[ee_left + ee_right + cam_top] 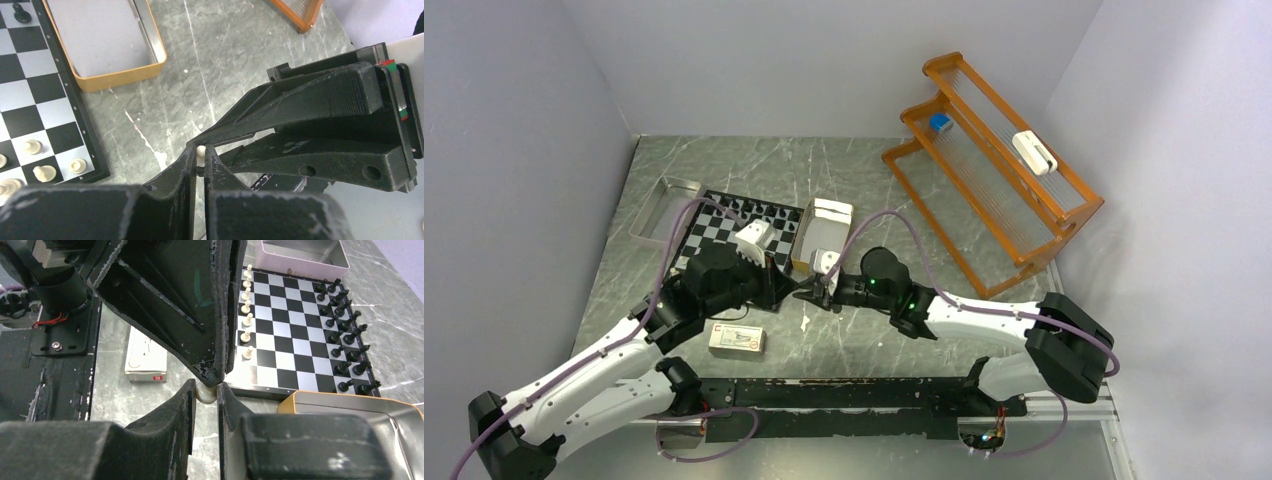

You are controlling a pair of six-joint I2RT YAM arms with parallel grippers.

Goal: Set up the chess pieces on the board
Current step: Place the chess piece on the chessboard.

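Beside board (709,232), left hand (200,153), right hand (205,391), pinching 1 piece (206,395)

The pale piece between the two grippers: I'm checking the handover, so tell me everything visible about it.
The pale piece is a tiny cream-white figurine, plastic-looking, with only a rounded bit showing. It is held off the board, over the grey marbled table. The right gripper pinches it from both sides; the left gripper closes its tips on it too, from the opposite direction.

Black pieces (356,333) lined one edge of the board (295,315), pale pieces (245,320) the opposite, one pale piece (205,394) pinched beside it.
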